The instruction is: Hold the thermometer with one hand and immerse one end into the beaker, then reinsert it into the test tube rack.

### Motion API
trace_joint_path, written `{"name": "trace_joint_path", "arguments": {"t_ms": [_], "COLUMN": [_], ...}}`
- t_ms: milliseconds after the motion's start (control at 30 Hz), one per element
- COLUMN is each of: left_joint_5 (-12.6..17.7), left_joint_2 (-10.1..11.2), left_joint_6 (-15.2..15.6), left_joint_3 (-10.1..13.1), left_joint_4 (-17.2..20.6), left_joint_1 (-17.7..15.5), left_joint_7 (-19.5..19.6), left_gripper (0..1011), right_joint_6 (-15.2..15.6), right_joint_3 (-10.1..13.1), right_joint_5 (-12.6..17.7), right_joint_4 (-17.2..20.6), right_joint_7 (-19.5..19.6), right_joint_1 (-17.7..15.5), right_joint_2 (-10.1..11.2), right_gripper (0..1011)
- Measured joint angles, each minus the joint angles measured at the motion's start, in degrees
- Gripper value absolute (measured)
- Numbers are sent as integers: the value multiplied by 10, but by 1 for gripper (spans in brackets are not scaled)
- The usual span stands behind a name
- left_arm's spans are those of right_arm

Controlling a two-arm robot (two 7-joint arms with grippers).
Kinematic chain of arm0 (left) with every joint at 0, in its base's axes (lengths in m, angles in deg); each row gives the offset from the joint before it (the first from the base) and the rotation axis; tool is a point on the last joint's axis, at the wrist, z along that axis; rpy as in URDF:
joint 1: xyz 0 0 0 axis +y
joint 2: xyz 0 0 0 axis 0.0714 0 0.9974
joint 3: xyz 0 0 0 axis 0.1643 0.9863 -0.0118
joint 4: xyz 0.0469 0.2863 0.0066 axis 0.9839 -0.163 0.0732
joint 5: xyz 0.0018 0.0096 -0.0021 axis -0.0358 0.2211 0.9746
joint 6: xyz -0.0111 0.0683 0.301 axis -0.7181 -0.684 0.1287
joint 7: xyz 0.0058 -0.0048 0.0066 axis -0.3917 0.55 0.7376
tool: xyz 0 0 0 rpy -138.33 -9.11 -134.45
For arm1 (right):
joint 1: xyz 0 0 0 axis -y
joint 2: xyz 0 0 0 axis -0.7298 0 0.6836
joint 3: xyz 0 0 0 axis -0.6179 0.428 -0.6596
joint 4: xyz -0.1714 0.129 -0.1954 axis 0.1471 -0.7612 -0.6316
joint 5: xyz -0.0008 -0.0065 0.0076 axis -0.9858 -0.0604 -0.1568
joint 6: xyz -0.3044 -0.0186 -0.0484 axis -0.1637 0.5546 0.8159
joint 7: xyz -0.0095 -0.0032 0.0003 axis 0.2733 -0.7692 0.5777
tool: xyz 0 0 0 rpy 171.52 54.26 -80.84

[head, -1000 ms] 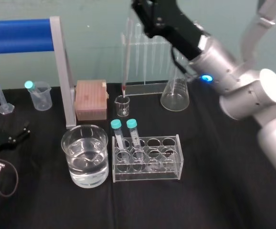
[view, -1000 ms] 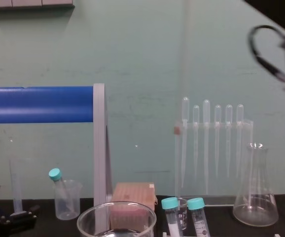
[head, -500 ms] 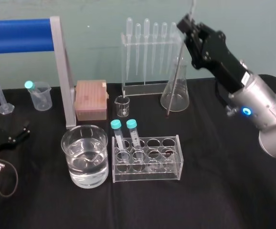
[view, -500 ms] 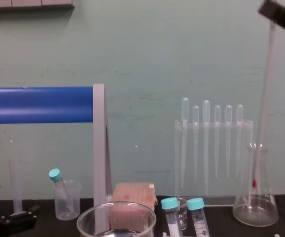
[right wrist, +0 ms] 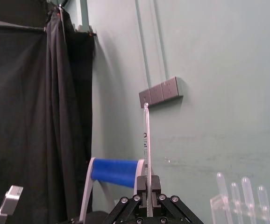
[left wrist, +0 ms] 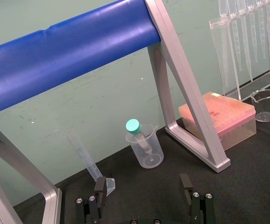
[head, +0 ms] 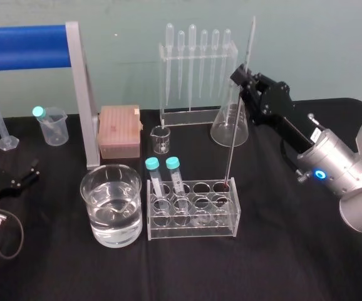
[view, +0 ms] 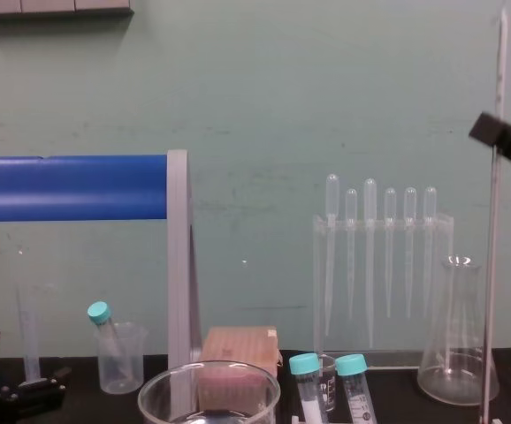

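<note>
Lowered since the earlier frame, the long thin glass thermometer stands near-upright in the head view, red tip at the rear right hole of the clear plastic rack, below the black right gripper; right wrist and chest views show it clamped, vertical; the left gripper idles at far left, spread wide.

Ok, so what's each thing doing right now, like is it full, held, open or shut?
Test tube rack: upright, two teal-capped tubes in its left holes.
Thermometer: upright, held, red tip in the rack's back right hole.
Right end effector: shut on the thermometer.
Left end effector: open, parked low at the left.
Beaker: upright, part full of clear liquid.
Conical flask: upright, looks empty.
</note>
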State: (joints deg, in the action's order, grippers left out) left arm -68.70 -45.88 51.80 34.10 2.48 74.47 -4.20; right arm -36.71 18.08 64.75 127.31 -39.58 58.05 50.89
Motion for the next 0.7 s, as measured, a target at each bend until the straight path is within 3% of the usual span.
{"name": "trace_joint_path", "arguments": {"t_ms": [700], "left_joint_5": [0], "left_joint_2": [0], "left_joint_6": [0], "left_joint_3": [0], "left_joint_4": [0], "left_joint_1": [0], "left_joint_7": [0], "left_gripper": [1008], "right_joint_6": [13], "right_joint_3": [-29], "right_joint_5": [-27], "right_joint_4": [-64], "right_joint_7": [-25], "right_joint_1": [20], "right_joint_2": [-10], "right_gripper": [57]}}
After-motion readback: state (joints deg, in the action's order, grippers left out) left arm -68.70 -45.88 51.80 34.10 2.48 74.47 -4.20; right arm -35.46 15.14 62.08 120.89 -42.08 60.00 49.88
